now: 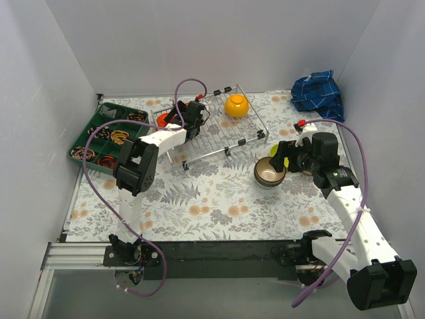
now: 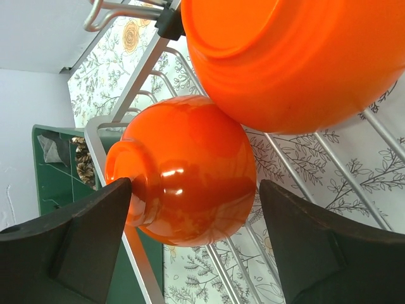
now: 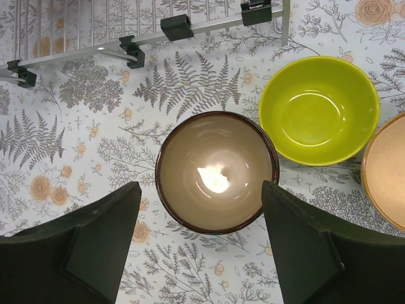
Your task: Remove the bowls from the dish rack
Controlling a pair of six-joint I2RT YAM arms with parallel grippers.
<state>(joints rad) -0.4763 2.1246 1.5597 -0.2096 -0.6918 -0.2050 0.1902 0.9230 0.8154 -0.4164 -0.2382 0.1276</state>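
Observation:
The silver wire dish rack [image 1: 219, 129] stands at the back middle of the table. A yellow-orange bowl [image 1: 236, 105] sits in its far end. My left gripper [image 1: 182, 118] is open at the rack's left end. In the left wrist view it [image 2: 196, 215] straddles a small glossy orange bowl [image 2: 190, 171] lying on its side; the left finger [image 2: 69, 240] touches its foot, the right finger is apart. A larger orange bowl [image 2: 297, 63] is close above. My right gripper [image 3: 201, 187] is open and empty above a brown bowl [image 3: 216, 171] standing on the table.
A lime bowl [image 3: 319, 109] and a peach bowl [image 3: 387, 171] stand right of the brown bowl. The rack's near rail [image 3: 145, 35] lies just beyond. A green compartment tray [image 1: 106, 136] is left of the rack, and a blue cloth [image 1: 317, 93] is at the back right.

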